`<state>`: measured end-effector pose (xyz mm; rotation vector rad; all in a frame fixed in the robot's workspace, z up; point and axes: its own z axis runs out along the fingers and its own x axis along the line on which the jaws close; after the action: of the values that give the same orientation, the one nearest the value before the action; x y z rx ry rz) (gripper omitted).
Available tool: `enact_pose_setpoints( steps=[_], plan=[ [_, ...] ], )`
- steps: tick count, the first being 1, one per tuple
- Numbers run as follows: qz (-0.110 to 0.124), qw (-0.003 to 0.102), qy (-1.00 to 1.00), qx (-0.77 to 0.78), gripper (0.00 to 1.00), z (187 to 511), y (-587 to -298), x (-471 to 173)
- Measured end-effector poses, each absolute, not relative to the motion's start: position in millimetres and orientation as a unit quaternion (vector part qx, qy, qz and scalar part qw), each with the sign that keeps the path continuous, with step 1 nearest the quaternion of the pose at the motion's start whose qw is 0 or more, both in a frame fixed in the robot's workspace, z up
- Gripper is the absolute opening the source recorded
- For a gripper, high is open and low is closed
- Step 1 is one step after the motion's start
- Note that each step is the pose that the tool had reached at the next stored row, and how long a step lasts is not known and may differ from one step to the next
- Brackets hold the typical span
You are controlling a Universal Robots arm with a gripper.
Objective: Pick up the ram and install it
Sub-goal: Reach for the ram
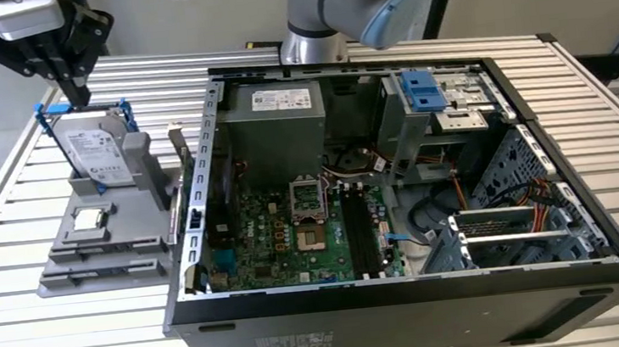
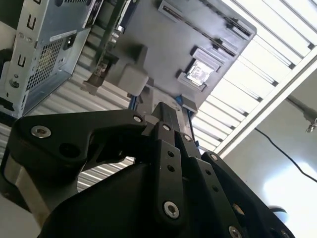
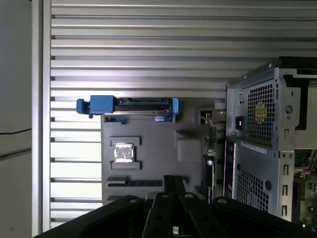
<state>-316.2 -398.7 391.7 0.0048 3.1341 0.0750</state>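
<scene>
Ram stands on its long edge in a slot at the front of the grey parts holder. That pose looks deliberate: with the thin board upright, its top edge is free for you to pinch from above. The hard drive is parked the same way, upright in its blue caddy, while the processor chip lies flat in a shallow pocket of the holder. The case lies on its side on the slatted table with the panel off, so the motherboard and its dark memory slots face upward, presumably so a stick can be pressed straight down into them.

Your end effector hangs over the holder, above the caddy's top rail in the exterior view. Its fingers are drawn together and there is nothing between them. In the first wrist view the fingertips sit over the holder's grey surface, and the ram shows edge-on in its slot.

From the end effector, the ram lies lower and toward the exterior view's foreground, well apart from the fingertips, with the hard drive between them. Nothing has hold of it yet.
</scene>
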Motion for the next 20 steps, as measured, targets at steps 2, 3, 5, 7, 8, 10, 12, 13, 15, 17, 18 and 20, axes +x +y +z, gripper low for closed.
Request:
enact_pose_setpoints(
  steps=[2,3,5,7,8,10,12,13,15,17,18,20],
  plan=[
    [0.024,0.003,1.0,-0.002,0.0,392,-399,-320],
    [0.024,0.003,1.0,-0.003,0.0,392,-399,-322],
    [0.024,0.003,1.0,-0.006,0.0,392,-399,-326],
    [0.024,0.003,1.0,-0.008,0.0,392,-399,-330],
    [0.024,0.003,1.0,-0.009,0.0,392,-399,-332],
    [0.024,0.003,1.0,-0.011,0.0,392,-399,-335],
    [0.024,0.003,1.0,-0.011,0.0,392,-399,-335],
    [0.024,0.003,1.0,-0.011,0.0,392,-399,-335],
    [0.024,0.003,1.0,-0.011,0.0,392,-399,-335],
    [0.024,0.003,1.0,-0.011,0.0,392,-399,-336],
    [0.024,0.003,1.0,-0.011,0.0,392,-400,-336],
    [0.024,0.003,1.0,-0.011,0.0,392,-402,-336]
  ],
)
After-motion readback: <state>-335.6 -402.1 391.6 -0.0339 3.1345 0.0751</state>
